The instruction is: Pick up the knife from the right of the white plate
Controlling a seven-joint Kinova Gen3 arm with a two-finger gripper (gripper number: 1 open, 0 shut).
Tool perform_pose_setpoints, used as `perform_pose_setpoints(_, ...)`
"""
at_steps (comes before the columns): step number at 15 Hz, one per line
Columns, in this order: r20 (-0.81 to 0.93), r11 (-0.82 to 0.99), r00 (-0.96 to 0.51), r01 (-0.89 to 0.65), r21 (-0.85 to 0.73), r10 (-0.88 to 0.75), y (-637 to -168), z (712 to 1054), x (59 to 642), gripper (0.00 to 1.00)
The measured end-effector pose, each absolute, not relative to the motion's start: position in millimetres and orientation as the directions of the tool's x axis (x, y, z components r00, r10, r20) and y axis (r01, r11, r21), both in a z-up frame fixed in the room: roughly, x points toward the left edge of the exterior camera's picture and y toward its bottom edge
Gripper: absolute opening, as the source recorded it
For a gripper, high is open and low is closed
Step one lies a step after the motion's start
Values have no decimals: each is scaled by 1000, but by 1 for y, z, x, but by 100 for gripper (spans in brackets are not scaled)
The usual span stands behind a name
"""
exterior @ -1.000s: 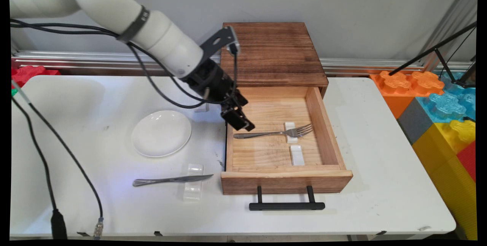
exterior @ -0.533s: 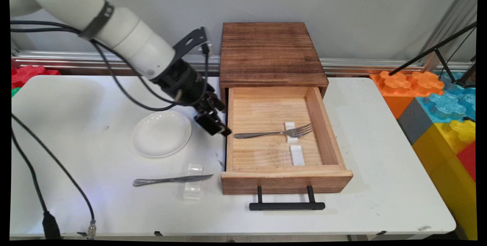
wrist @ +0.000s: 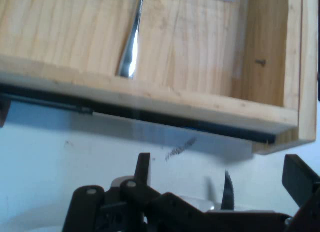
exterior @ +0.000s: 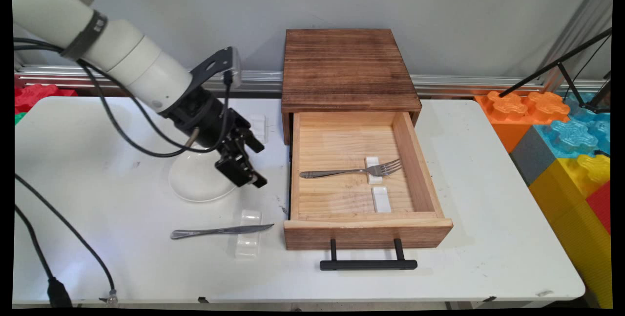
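My gripper [exterior: 260, 166] hangs open and empty over the right rim of a white plate [exterior: 193, 186], just left of the open wooden drawer [exterior: 416, 159]. In the hand view the gripper [wrist: 220, 164] has its fingers [wrist: 143, 164] spread wide above the white table, with the drawer's side wall [wrist: 150, 100] just ahead. A steel fork [exterior: 342, 172] lies in the drawer, its tines on a white rest; the fork handle's end [wrist: 130, 47] shows in the hand view. A table knife [exterior: 219, 231] lies on a clear rest [exterior: 247, 240] nearer the front edge; the knife's serrated tip [wrist: 229, 191] shows between the fingers.
The drawer juts from a dark wooden cabinet [exterior: 346, 67] at the back, its black handle [exterior: 368, 263] toward the front. A second white rest [exterior: 381, 200] lies in the drawer. A clear block [exterior: 258, 128] stands behind the gripper. Coloured toy blocks [exterior: 561, 130] line the right side.
The gripper has swung left, from over the drawer's left part, across its side wall, to above the plate's right rim. Fork, knife and plate have not moved.
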State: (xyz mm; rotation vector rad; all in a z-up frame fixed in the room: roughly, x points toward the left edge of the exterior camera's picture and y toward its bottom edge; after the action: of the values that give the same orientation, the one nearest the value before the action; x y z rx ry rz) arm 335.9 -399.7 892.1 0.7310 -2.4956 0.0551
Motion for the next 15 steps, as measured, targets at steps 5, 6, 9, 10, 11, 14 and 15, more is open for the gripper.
perform_pose_setpoints(5,490,861,-728,-498,102,-479,-388,883,352,100)
perform_pose_setpoints(6,484,864,-734,-494,102,-477,-384,880,356,100)
perform_pose_setpoints(9,465,869,-749,-483,107,-473,-375,868,363,100)
perform_pose_setpoints(10,460,871,-752,-480,108,-472,-372,865,364,100)
perform_pose_setpoints(11,453,872,-757,-478,109,-471,-370,860,365,100)
perform_pose_setpoints(14,437,873,-766,-476,105,-471,-363,845,369,100)
perform_pose_setpoints(15,433,874,-769,-475,104,-470,-361,841,370,100)
